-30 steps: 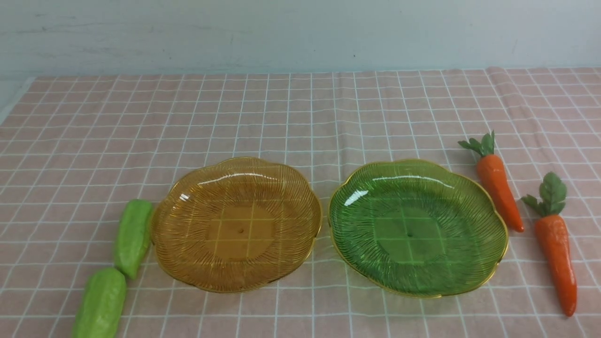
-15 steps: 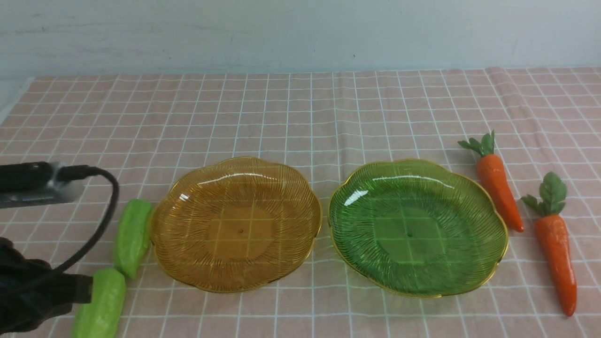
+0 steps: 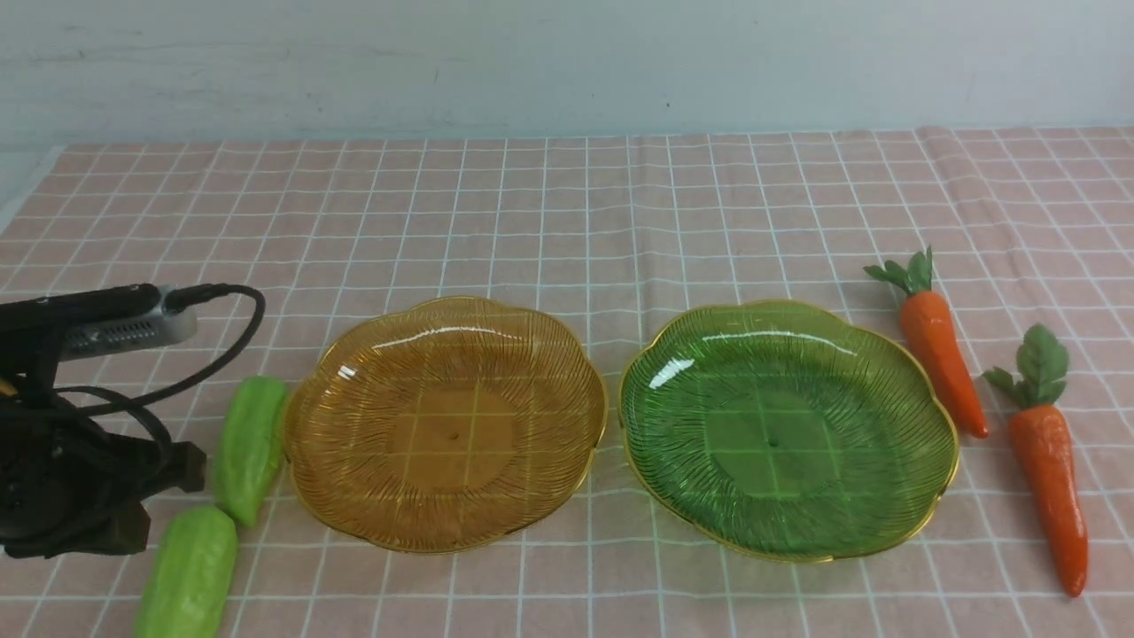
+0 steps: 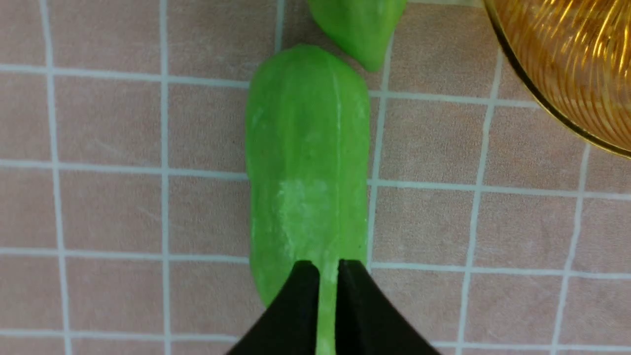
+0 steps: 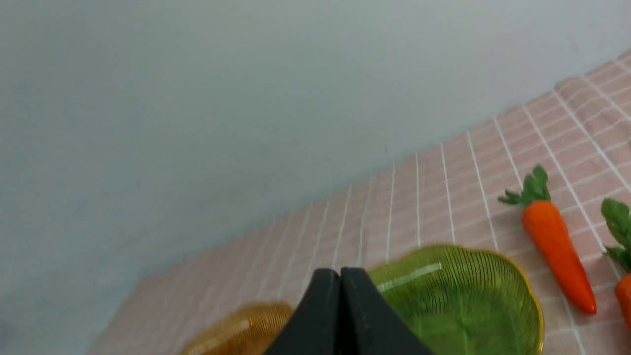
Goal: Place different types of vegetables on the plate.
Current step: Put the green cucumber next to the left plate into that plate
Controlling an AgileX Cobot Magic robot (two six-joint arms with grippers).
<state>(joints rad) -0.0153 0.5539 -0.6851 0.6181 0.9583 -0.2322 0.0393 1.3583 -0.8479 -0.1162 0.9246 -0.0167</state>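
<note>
Gourds (image 3: 250, 443), two of them, lie left of one amber plate (image 3: 447, 425) in the front view; two carrots (image 3: 1050, 496) lie right of one green plate (image 3: 780, 443). The left arm (image 3: 80, 443) blocks some tablecloth (image 3: 532, 221). In the left wrist view, the left gripper (image 4: 328, 268) hangs closed over one gourd. In the right wrist view, the right gripper (image 5: 346, 276), also closed, partly hides the green plate.
</note>
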